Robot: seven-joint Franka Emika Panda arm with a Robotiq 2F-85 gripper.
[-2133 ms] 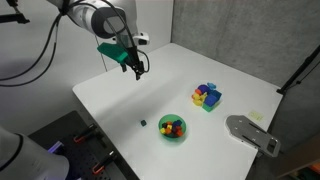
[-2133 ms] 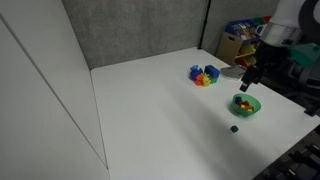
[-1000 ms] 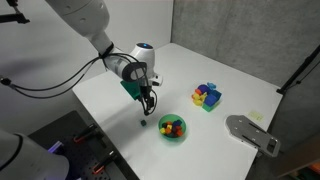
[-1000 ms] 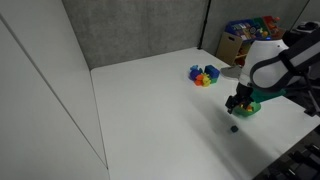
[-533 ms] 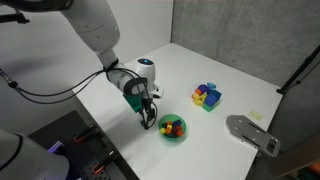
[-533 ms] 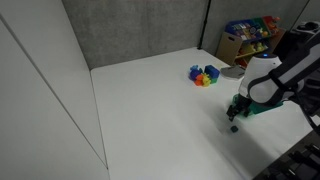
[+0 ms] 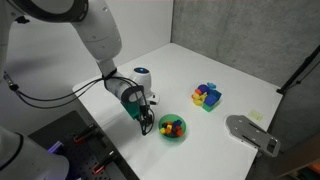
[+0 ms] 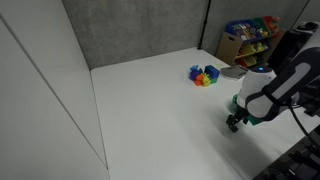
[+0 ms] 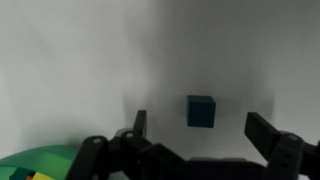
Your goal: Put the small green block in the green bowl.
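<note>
I've brought gripper [image 7: 147, 125] down beside green bowl [image 9: 45, 158]; fingers [image 9: 262, 130] apart, straddling small green block [image 9: 201, 111].

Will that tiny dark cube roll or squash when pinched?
Rolling seems unlikely: the small green block has flat faces, resting flat on the table. It looks rigid, probably light; being tiny, it might skid if pinched off-centre.

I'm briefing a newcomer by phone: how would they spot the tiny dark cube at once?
On the white table, find the bright green bowl with the gripper beside it. The small green block lies alone between the open gripper's fingers: a tiny dark cube, almost black, unlike the bright clustered blocks farther off.
</note>
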